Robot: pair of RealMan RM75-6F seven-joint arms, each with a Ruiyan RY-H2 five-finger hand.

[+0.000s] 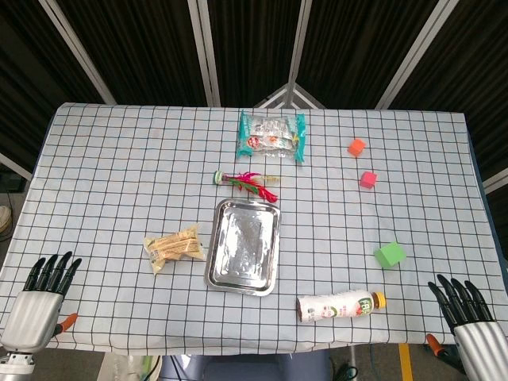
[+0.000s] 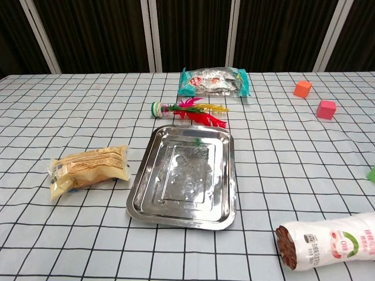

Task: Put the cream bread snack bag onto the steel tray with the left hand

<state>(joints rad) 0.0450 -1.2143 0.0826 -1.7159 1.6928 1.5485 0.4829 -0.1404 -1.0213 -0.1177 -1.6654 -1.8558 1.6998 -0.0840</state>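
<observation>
The steel tray (image 1: 244,246) is taken as the landmark; it is laid on the checked tablecloth (image 1: 111,167), near the middle of the table's near half. The cream bread snack bag (image 1: 175,246) is found just beside the tray's left long edge, apart from it by a narrow strip of cloth, and it is laid flat with its length turned a little askew. In the chest view the same bag (image 2: 89,168) is seen to the left of the tray (image 2: 183,175), not touching it.

The left hand (image 1: 49,278) is seen only in the head view, at the near left corner of the table, well apart from the bag and further from the tray. Its fingers (image 1: 59,270) are stretched out straight and held slightly apart, and nothing is held in them. The right hand (image 1: 460,300) is seen at the near right corner, with its fingers extended and spread in the same way, also holding nothing.

Beyond the far end of the tray a feathered shuttlecock (image 1: 248,182) is laid, and further behind it a teal snack packet (image 1: 272,135). To the near right of the tray a bottle (image 1: 340,306) is laid on its side.
</observation>
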